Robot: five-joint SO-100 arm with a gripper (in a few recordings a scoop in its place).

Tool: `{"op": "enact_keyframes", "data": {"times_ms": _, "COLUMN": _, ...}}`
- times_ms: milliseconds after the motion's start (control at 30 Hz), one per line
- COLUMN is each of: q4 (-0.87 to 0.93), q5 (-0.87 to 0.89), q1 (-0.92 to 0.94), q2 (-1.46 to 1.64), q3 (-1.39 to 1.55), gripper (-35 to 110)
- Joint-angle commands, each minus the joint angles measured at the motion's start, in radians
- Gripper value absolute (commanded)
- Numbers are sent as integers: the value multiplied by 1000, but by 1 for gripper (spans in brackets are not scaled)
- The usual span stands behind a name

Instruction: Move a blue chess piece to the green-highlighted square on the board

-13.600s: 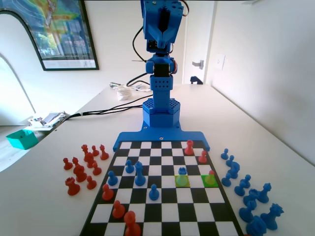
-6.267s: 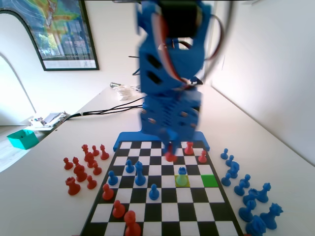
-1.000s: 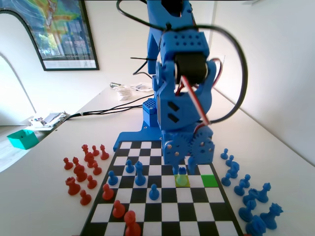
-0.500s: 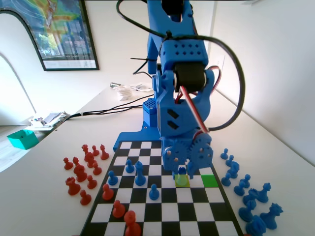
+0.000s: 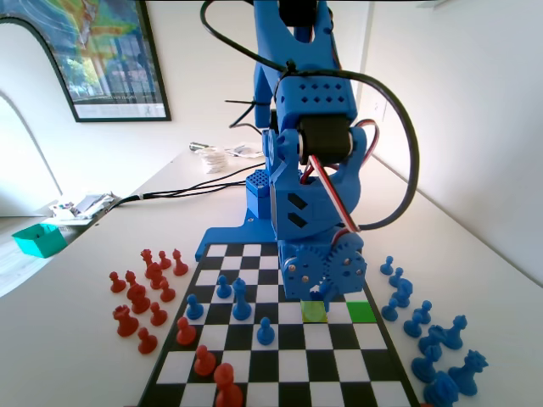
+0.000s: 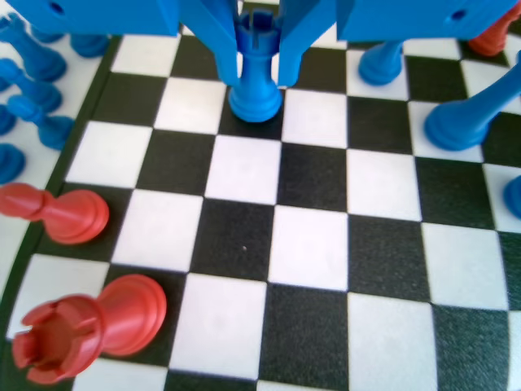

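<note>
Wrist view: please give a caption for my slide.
Blue two-finger gripper straddling a short blue plastic chess piece on the chequered board.

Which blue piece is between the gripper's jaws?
The notched-top blue piece on the yellow-green square; the jaws flank its stem. The other blue pieces stand clear of the gripper.

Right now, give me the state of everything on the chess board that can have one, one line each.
end effector: lowered, jaws on either side of the blue chess piece, closed or nearly closed on it.
blue chess piece: upright, base on the board.
green-highlighted square: empty.
yellow-green square: under the end effector.
two red pieces: standing upright.
</note>
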Motion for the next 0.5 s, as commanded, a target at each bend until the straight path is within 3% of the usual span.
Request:
{"op": "enact_keyframes", "data": {"times_ms": 0, "q4": 3, "q5": -8, "q1": -3, "q2": 28, "q3": -5, "gripper": 1}}
{"op": "enact_keyframes", "data": {"times_ms": 133, "q4": 26, "q5": 3, "q1": -6, "q2": 34, "q3": -23, "gripper": 1}}
{"op": "enact_keyframes", "data": {"times_ms": 467, "q4": 313, "q5": 77, "q1": -60, "q2": 97, "q3": -201, "gripper": 1}}
